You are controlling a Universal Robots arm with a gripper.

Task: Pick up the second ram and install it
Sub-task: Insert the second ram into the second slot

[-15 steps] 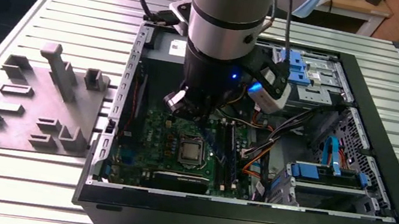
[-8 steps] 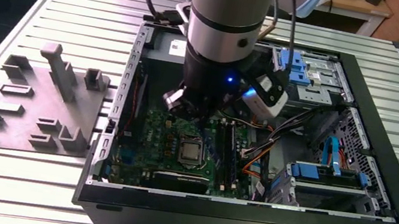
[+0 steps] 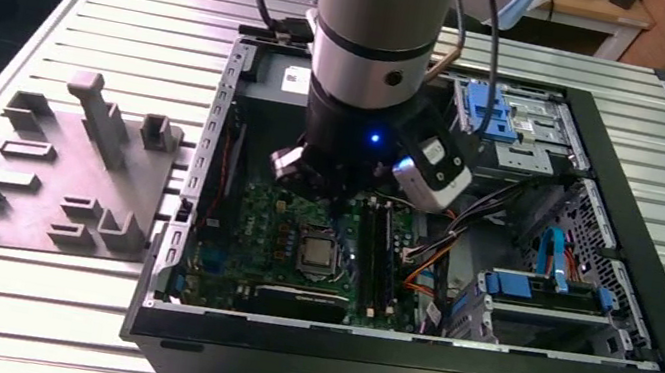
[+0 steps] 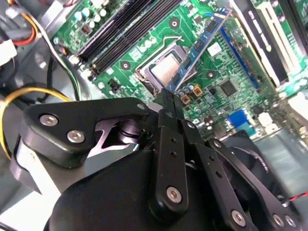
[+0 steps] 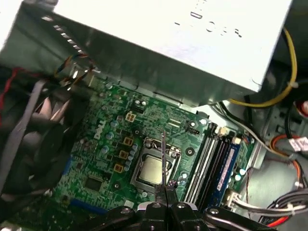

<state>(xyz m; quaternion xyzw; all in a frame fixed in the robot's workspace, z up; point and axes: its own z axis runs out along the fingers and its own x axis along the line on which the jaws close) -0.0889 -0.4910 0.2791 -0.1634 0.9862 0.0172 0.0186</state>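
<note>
Gripper [image 4: 166,97] fingers narrow, pinching one end of second ram [image 4: 199,45]. Stick held in air over CPU socket [image 4: 163,72], tilted, clear of mobo [image 4: 216,82]. DIMM slots [image 4: 120,31] just beside socket, stick not in them. Exterior view: arm down inside open PC case [image 3: 638,299], grey tray [image 3: 48,190] outside case on the exterior view's left.

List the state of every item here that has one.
hand: shut on the second ram.
second ram: held by one end, tilted above the motherboard, not seated.
computer case: lying on its side, open.
CPU socket: filled, uncovered.
</note>
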